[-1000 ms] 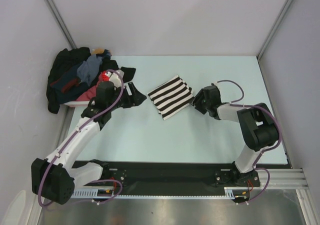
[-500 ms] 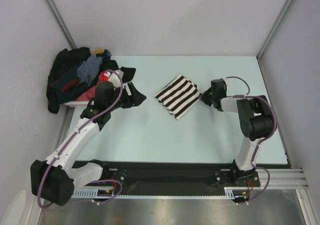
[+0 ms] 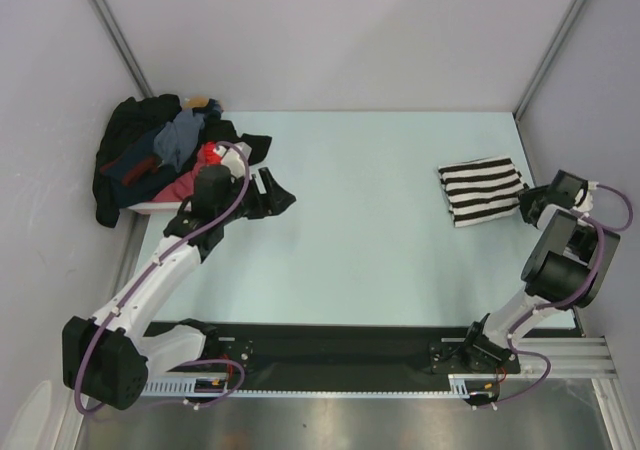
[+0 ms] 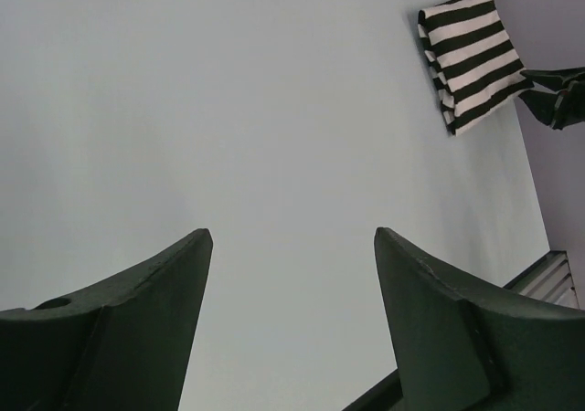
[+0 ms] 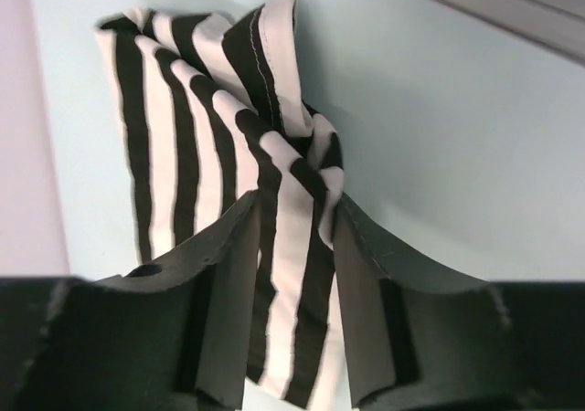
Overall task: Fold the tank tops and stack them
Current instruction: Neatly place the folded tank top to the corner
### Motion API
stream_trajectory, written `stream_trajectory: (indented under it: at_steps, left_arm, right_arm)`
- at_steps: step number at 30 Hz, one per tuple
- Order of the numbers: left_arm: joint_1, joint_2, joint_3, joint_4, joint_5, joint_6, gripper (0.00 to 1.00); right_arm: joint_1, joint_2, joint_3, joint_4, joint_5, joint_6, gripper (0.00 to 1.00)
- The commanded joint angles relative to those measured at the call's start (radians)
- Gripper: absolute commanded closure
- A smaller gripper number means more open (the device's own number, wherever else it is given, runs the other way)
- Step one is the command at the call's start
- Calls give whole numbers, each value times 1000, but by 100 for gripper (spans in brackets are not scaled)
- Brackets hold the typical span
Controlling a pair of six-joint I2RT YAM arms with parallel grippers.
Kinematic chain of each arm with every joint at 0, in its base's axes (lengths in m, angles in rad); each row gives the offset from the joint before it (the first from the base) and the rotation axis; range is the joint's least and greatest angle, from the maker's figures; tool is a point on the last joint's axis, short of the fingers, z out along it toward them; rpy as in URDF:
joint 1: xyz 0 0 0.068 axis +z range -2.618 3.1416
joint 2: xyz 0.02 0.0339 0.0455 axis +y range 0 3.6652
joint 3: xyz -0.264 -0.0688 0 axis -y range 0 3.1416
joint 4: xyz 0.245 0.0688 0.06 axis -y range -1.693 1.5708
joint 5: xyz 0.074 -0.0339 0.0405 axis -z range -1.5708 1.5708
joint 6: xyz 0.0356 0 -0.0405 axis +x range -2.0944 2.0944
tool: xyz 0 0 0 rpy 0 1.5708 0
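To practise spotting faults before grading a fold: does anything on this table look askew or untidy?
The striped tank top is bunched at one edge, just let go by the right hand, not lying flat. The heap of clothes at the far left corner spills past the table edge.

A robot lab cell: bare white panel walls point(image 3: 330, 30), aluminium posts point(image 3: 111, 30) and a pale table point(image 3: 380, 270)

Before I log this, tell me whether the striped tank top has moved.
Yes. The striped tank top has slid right, from the middle of the table to its right edge, pulled by the right gripper.
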Motion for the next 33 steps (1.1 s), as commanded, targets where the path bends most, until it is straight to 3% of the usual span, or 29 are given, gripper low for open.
stream_trajectory:
  at_steps: [1, 5, 10, 13, 17, 19, 21, 22, 25, 26, 31, 33]
  left_arm:
    - [-10, -14, -2, 10, 20, 16, 22]
    - [-10, -53, -8, -5, 17, 14, 22]
    - [-10, -73, -11, -27, 22, 14, 21]
    - [-10, -77, -2, -51, -9, 11, 21]
    - [-7, -85, 9, -85, -68, -2, 19]
    - [-4, -93, 15, -93, -110, -12, 14]
    - [8, -96, 27, -99, -134, -22, 9]
    - [16, -93, 32, -101, -141, -22, 5]
    - [72, -70, 85, -128, -156, -27, 4]
    - [89, -62, 107, -142, -176, -27, 4]
    - [189, 38, 326, -303, -329, 7, 0]
    - [239, 68, 395, -361, -399, 19, 0]
  right_arm:
    - [7, 25, -10, -55, -57, 7, 57]
    - [4, 57, 10, -54, -65, 24, 55]
    - [-4, -22, 19, -176, 44, 35, 33]
    - [-4, -138, 4, -255, 193, 44, 23]
    - [-5, -263, 38, -486, 461, 93, 15]
    - [-4, -313, 47, -524, 484, 96, 14]
    - [7, -410, 27, -506, 462, 61, 14]
    - [31, -442, -10, -419, 425, 18, 15]
    - [100, -542, -56, -319, 289, -87, 15]
    - [177, -562, -65, -294, 199, -130, 13]
    - [433, -625, -106, -220, 115, -186, 11]
    - [536, -631, -123, -206, 92, -207, 20]
